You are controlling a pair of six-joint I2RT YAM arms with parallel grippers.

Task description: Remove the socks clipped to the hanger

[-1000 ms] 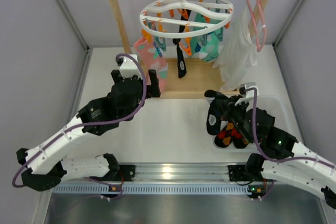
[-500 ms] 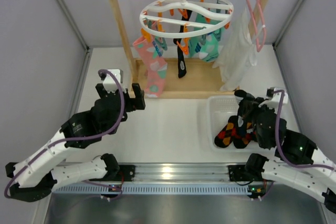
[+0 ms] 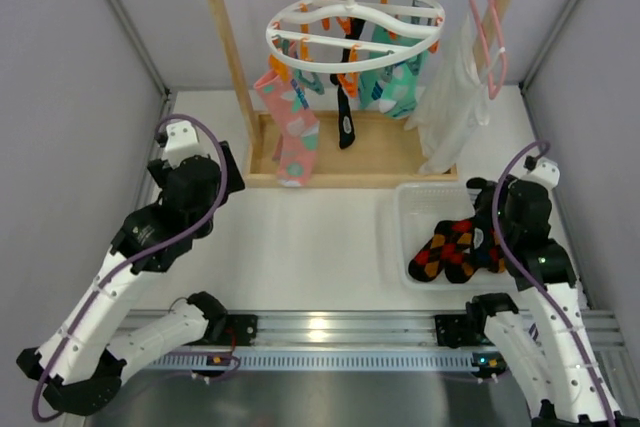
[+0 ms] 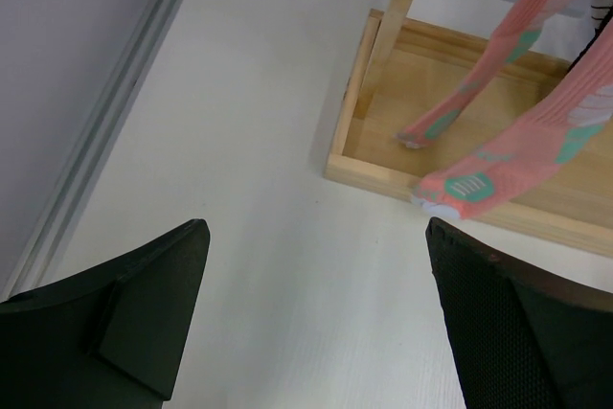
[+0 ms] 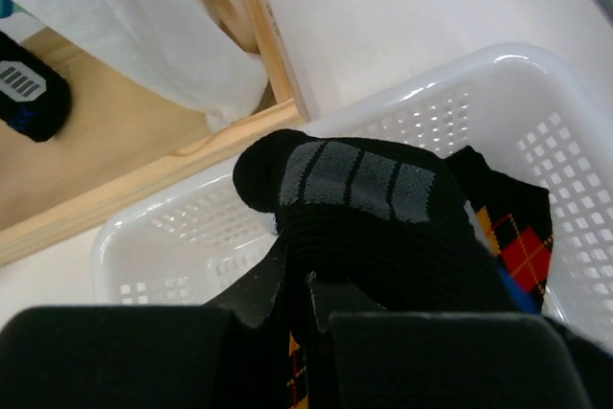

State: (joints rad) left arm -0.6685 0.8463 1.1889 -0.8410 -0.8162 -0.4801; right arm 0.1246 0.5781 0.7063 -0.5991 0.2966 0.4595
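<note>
The round white hanger (image 3: 355,27) hangs from the wooden rail with socks clipped under it: a pink pair (image 3: 290,125), one black sock (image 3: 345,119) and teal ones (image 3: 400,82). The pink socks' toes (image 4: 498,165) show at the upper right of the left wrist view. My left gripper (image 3: 222,165) (image 4: 316,237) is open over bare table, left of the frame's base and apart from the socks. My right gripper (image 3: 488,209) (image 5: 306,280) is shut on a black sock with a grey patch (image 5: 359,184), held over the white basket (image 5: 192,227).
The basket (image 3: 398,209) at the right holds orange-and-black argyle socks (image 3: 445,249). A white garment (image 3: 450,97) on a pink wire hanger (image 3: 488,32) hangs at the rail's right end. The wooden frame's base (image 3: 380,152) and left post (image 3: 228,42) stand behind.
My left arm has drawn back to the left, away from the pink socks, still open. My right arm has carried the black sock rightward to the basket's far right side.
</note>
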